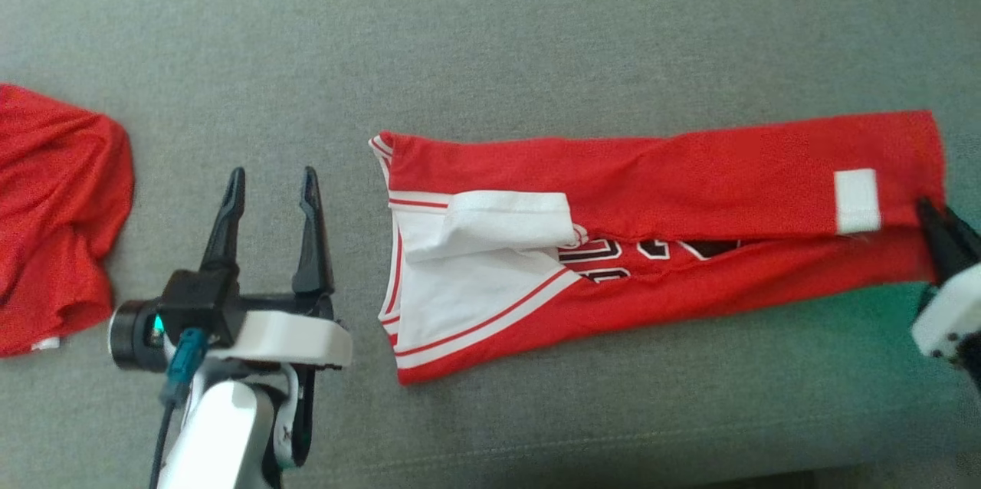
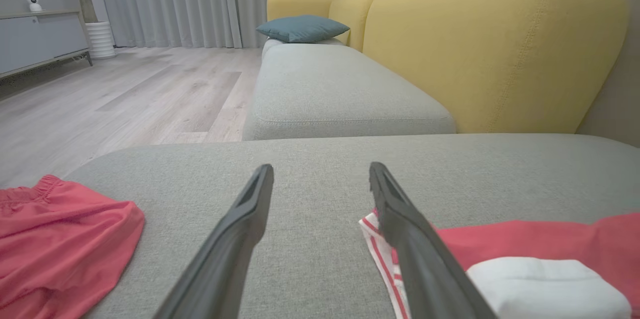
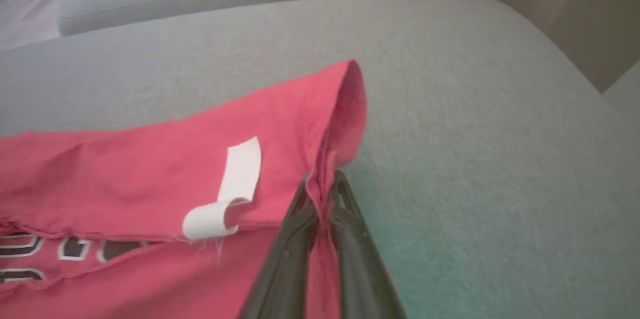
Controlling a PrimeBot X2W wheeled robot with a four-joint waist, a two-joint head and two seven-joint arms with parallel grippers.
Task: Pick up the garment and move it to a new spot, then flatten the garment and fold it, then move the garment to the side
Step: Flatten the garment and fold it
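The garment (image 1: 690, 198) is a red jersey with white trim and dark lettering, folded lengthwise into a long strip across the grey cushion (image 1: 490, 37). Its white-trimmed neck end points left, its hem end right. A white label (image 1: 855, 200) sits near the hem. My right gripper (image 3: 322, 184) is shut on the hem edge, red cloth pinched between its fingers; the same gripper (image 1: 931, 217) shows at the head view's right edge. My left gripper (image 1: 270, 186) stands open over bare cushion, just left of the neck end (image 2: 380, 239), holding nothing.
A second red garment (image 1: 54, 213) lies crumpled at the cushion's left edge. Beyond the cushion stand a yellow sofa back (image 2: 495, 49), another grey seat (image 2: 340, 89) with a blue pillow (image 2: 302, 27), and wooden floor (image 2: 125, 94) to the left.
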